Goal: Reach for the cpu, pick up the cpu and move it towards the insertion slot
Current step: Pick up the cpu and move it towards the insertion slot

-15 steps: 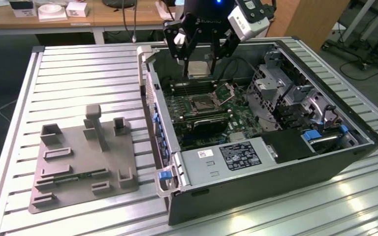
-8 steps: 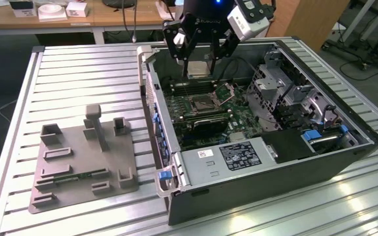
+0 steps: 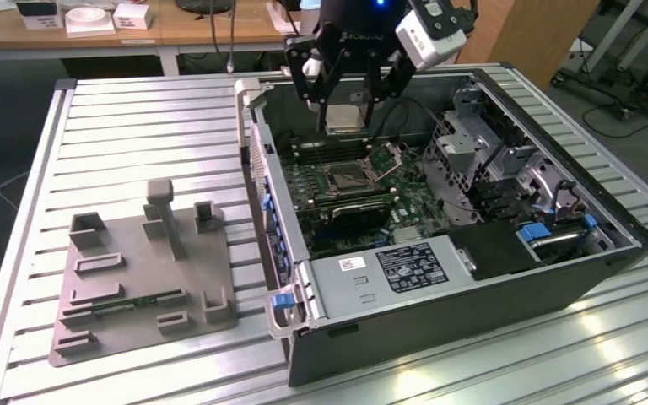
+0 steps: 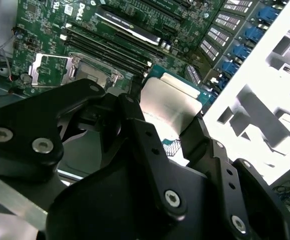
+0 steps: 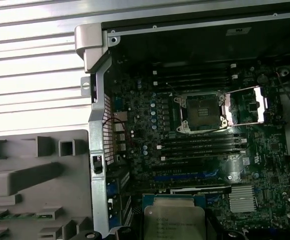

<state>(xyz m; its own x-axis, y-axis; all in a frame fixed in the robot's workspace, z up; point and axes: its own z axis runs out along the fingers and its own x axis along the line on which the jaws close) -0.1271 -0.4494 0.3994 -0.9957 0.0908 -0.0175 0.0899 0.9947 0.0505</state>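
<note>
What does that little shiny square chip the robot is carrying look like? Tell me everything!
The chip is a small flat square with a dull silver metal top and a blue-green edge around it. The claw pinches it between two black fingers, so it hangs in the air above the open computer case, touching nothing else. It sits over the green board, a little away from the open square socket, whose metal flap is swung open.

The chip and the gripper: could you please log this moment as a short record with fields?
gripper: shut on the chip, above the open computer case
chip: silver top, held between the fingers, also seen in the first wrist view
socket: empty, its metal bracket swung open, seen in the exterior view and the first wrist view
chip to socket: apart, chip not yet over it
grey tray: on the table beside the case
</note>
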